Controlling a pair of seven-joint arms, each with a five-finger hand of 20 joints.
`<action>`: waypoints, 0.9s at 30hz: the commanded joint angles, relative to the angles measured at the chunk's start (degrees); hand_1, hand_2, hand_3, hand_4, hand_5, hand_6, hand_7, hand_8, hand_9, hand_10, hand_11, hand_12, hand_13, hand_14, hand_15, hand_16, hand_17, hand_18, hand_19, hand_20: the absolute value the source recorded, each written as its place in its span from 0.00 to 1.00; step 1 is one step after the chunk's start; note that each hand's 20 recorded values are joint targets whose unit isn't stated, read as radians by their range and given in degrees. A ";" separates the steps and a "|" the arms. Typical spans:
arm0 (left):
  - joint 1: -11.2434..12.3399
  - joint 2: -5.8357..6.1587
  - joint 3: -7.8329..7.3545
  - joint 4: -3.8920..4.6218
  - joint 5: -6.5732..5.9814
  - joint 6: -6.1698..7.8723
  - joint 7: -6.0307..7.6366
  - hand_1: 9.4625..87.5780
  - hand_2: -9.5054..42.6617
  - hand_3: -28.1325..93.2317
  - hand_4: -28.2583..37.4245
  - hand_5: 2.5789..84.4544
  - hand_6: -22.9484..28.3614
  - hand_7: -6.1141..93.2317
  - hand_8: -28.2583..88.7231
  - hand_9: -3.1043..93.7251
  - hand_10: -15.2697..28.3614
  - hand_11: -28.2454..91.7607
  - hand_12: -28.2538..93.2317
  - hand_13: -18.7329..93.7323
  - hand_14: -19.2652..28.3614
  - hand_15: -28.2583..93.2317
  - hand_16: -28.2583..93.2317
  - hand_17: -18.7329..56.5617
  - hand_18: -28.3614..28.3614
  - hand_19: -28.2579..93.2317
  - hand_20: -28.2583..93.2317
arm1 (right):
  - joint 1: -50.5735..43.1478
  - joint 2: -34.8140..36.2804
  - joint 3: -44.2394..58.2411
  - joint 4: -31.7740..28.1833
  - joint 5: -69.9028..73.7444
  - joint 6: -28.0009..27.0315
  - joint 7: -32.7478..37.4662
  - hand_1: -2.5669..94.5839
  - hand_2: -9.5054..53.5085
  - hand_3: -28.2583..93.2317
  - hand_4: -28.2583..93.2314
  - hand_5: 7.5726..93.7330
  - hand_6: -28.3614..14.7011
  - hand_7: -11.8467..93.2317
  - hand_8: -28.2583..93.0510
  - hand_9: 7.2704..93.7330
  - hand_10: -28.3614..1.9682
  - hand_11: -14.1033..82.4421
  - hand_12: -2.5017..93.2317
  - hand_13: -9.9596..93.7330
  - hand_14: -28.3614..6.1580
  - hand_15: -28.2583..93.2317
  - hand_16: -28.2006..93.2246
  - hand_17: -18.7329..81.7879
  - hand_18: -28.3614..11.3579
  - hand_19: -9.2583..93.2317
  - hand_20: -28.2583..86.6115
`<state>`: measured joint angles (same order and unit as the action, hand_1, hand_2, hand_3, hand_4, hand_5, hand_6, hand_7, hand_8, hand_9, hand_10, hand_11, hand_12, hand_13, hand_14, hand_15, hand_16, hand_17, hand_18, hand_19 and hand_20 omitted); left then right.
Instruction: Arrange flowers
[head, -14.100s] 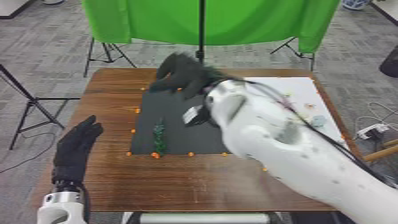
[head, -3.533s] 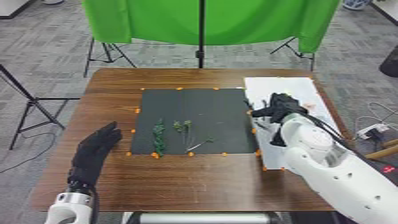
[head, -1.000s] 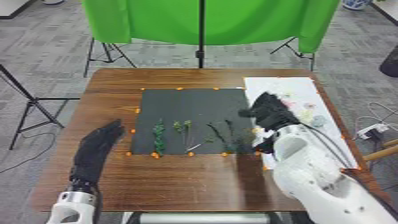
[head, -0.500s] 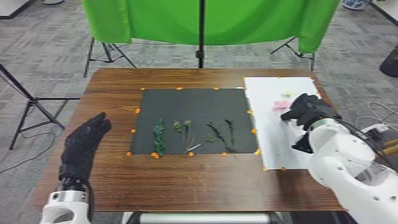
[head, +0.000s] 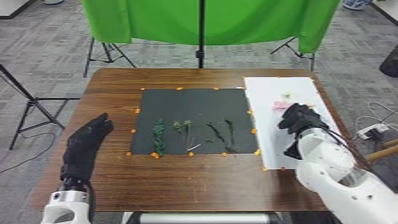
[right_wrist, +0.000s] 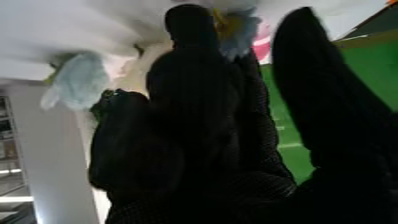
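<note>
Over the white sheet (head: 274, 153), my right hand (head: 301, 117) is low beside a pink flower (head: 281, 105) and a small pale one (head: 286, 95). On the black mat (head: 195, 107) lie a leafy green stem (head: 159, 136), slim stems with small green heads (head: 187, 134) and darker stems (head: 230, 133). The right wrist view has my right hand (right_wrist: 200, 110) with thumb and fingers apart; a pale blue flower (right_wrist: 82, 80) and a grey-blue flower (right_wrist: 236, 42) stand beyond it, the latter partly hidden by the fingers. My left hand (head: 86, 142) is open over the table's left side.
Orange markers (head: 138, 111) line the mat on the brown table (head: 195, 185). Behind the table hangs a green cloth (head: 151, 25) with a black stand (head: 202, 55) in front of it.
Darker stems now lie on the mat's right part, where 3.5 s ago they did not. My right hand has moved from the mat's edge rightward over the sheet. My left hand has shifted slightly right.
</note>
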<state>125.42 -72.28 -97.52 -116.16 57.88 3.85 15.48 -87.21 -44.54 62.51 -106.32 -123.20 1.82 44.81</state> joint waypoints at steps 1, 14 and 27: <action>0.98 -0.50 -1.00 0.05 -0.49 0.89 0.24 0.20 0.03 0.79 0.13 0.53 0.51 0.18 0.21 0.47 0.63 0.36 0.37 0.43 0.74 0.37 0.28 0.26 0.75 0.27 0.40 | 0.24 -0.46 -3.11 2.37 -3.85 6.61 -1.97 0.67 0.00 0.62 0.14 0.80 0.67 0.24 0.29 0.94 0.56 0.26 0.38 1.00 0.79 0.68 0.51 0.86 0.48 1.00 0.69; 3.32 -0.44 -4.24 -0.88 -3.75 5.02 3.76 0.17 0.07 0.79 0.11 0.54 0.52 0.18 0.21 0.48 0.64 0.36 0.37 0.45 0.75 0.37 0.26 0.32 0.73 0.29 0.42 | 20.21 -3.79 -13.31 -9.54 18.15 13.51 -16.75 0.71 0.00 0.64 0.14 0.87 0.60 0.26 0.34 0.99 0.59 0.27 0.42 1.00 0.81 0.70 0.50 0.88 0.51 1.00 0.69; 1.49 0.30 -2.45 -0.26 -3.98 4.43 3.74 0.13 0.13 0.79 0.03 0.54 0.52 0.18 0.21 0.48 0.64 0.37 0.37 0.45 0.75 0.37 0.26 0.29 0.74 0.27 0.41 | 41.00 -25.08 -37.04 8.20 39.91 3.49 -24.99 0.69 0.00 0.66 0.13 0.86 0.61 0.27 0.34 0.99 0.60 0.26 0.43 1.00 0.81 0.70 0.50 0.88 0.50 1.00 0.70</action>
<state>127.53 -72.18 -101.23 -116.86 54.40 8.24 19.02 -53.45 -56.88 31.62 -103.99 -89.16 8.79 19.57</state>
